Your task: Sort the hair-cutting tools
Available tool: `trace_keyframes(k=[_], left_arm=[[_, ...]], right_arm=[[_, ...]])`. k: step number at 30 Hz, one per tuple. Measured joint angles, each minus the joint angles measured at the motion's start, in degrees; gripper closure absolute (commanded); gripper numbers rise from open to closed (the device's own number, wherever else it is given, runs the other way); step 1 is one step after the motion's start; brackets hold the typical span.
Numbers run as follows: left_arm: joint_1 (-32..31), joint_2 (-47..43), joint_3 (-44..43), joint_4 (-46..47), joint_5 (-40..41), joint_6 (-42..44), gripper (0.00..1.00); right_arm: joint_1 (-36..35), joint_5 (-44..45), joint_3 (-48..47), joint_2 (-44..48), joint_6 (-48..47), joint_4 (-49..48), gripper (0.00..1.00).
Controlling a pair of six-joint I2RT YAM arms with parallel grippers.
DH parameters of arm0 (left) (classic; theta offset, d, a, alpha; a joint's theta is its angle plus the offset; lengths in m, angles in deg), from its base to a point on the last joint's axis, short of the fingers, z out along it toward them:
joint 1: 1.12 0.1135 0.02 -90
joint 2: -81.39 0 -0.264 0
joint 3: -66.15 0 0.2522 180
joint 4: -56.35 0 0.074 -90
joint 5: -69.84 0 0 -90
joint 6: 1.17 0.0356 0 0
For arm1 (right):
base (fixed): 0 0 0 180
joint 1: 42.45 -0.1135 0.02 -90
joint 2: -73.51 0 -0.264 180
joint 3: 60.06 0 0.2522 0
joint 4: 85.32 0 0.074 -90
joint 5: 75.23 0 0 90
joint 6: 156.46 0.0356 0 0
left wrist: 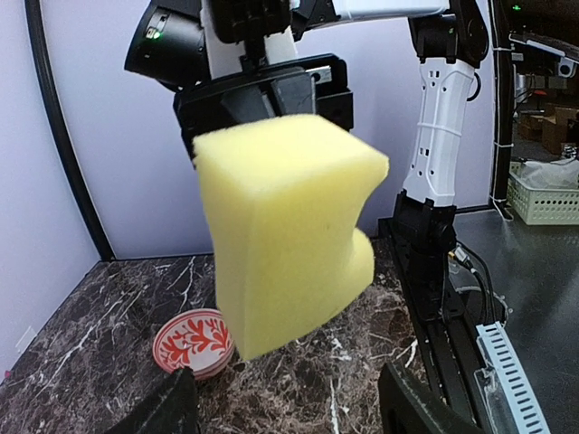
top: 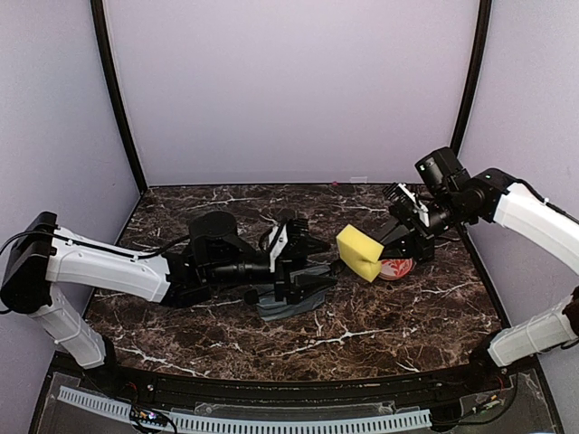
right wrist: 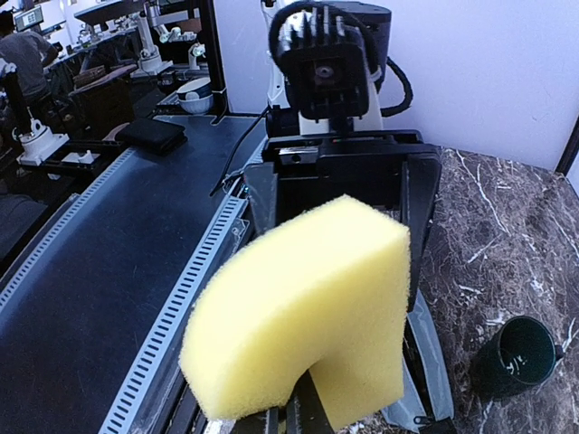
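Note:
My right gripper (top: 391,249) is shut on a yellow sponge (top: 359,251), pinching its lower edge and holding it in the air above the marble table. In the right wrist view the sponge (right wrist: 298,316) fills the middle, with the fingers (right wrist: 294,420) under it. The left gripper (top: 318,262) stands open facing the sponge (left wrist: 280,235), its dark fingertips (left wrist: 172,407) apart, nothing between them. It hovers over a flat grey pouch (top: 285,309). I cannot make out the hair-cutting tools in any view.
A round red-and-white patterned plate (top: 398,268) lies on the table under the right gripper, low left (left wrist: 192,344) in the left wrist view. A dark green cup (right wrist: 516,357) stands on the marble beside the left arm. The grey pouch (right wrist: 425,371) lies below the left gripper.

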Motion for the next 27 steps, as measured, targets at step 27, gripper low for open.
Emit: trace_keyframes(k=[27], left_arm=[[-2.3, 6.7, -6.9, 4.8, -0.8, -5.8, 0.42]], right_arm=[[-0.2, 0.5, 4.9, 1.0, 8.0, -6.9, 0.97]])
